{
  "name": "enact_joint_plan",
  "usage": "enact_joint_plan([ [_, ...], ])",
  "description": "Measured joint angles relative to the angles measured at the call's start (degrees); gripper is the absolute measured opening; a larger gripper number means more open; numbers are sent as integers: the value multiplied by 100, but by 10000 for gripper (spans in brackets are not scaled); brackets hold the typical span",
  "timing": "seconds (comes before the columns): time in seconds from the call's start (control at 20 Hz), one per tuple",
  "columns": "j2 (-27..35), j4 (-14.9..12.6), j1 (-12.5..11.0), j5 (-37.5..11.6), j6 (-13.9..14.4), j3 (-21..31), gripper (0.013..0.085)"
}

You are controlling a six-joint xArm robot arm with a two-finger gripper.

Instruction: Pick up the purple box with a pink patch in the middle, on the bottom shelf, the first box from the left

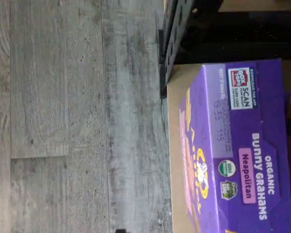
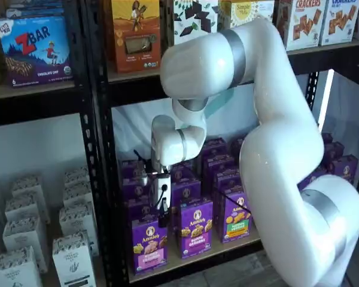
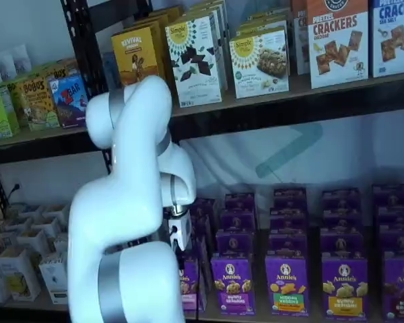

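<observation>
Arm: our white arm fills the foreground in both shelf views, bent down toward the bottom shelf.
Hand: we see the hand hanging just above the front left cartons in a shelf view, white body over black fingers; it shows side-on, so the pictures alone do not give the gap, but we take the fingers as standing apart, with nothing between them.
Purple box: we find the purple box with its pink patch upright at the front left of the bottom shelf, directly under the hand and apart from it; in the other shelf view it is mostly hidden behind the arm.
Wrist view: we read "Organic Bunny Grahams" and a pink "Neapolitan" label on the purple box, standing near the shelf board's corner, beside a black upright and grey plank floor.
Neighbours: more purple Annie's cartons stand beside and behind it in rows.
Upper shelf: cracker and snack boxes line it.
</observation>
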Motion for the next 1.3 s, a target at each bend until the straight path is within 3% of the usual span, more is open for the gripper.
enact_joint_plan([
  [0.4, 258, -58, -2, 1, 50, -240, 850],
  [0.95, 683, -365, 23, -87, 346, -626, 850],
  [1.3, 1016, -291, 50, -18, 306, -990, 850],
])
